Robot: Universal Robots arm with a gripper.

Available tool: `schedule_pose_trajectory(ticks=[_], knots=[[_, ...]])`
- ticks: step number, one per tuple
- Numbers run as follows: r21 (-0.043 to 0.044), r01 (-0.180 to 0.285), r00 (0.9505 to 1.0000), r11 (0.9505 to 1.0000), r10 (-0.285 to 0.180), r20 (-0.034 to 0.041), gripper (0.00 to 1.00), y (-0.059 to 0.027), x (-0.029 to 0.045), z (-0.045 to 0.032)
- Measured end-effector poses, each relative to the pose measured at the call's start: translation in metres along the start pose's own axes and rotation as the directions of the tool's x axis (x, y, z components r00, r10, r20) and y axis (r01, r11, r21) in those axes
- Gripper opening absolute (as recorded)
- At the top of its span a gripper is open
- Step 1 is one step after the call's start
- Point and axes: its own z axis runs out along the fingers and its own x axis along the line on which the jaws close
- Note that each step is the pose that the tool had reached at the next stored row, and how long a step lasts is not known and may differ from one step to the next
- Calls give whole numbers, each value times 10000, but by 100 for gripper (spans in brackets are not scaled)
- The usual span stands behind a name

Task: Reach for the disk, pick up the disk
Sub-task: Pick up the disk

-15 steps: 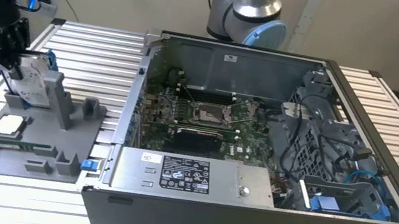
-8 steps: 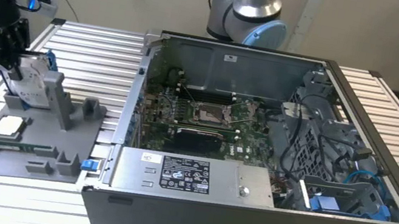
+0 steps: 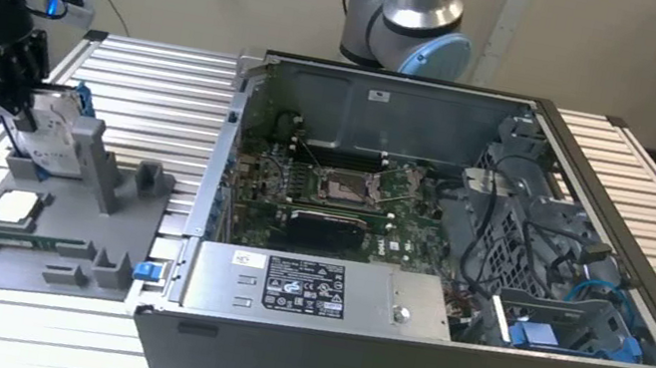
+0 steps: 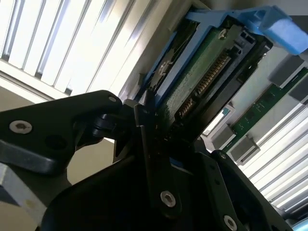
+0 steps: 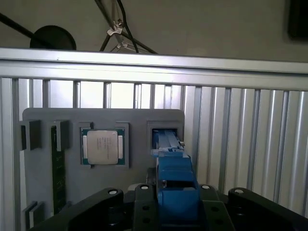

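- The gripper (image 3: 27, 119) is at the exterior view's left, lowered over a grey tray (image 3: 48, 241) that lies on the slatted metal table (image 3: 651, 190).
- The disk (image 3: 61, 135) stands on edge at the tray's far end, upright, with the gripper right against it.
- In the first wrist view the black fingers (image 5: 144, 207) sit narrow, one on each side of the disk's blue bracket (image 5: 175, 190) and touching it, so they are clamped on the disk.
- In the second wrist view the disk (image 4: 207, 72) shows its green circuit board and blue frame, with a finger (image 4: 149, 159) pressed along its edge.
- The far end of the disk reaches the tray's slot (image 5: 166, 137); I cannot tell whether it rests in the slot or is just clear of it.
- A square silver chip (image 5: 102, 147) lies flat in its pocket on the tray, just beside that slot, apart from the disk.
- A green memory stick (image 5: 57, 168) lies along the tray beyond the chip.
- An open computer case (image 3: 426, 242) stands on the table beside the tray, to the exterior view's right.
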Motion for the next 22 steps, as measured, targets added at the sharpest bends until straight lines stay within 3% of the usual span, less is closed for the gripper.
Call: schedule_pose_trajectory(ticks=[22], knots=[[0,0,10000,10000,0,25,0,0,0,0]])
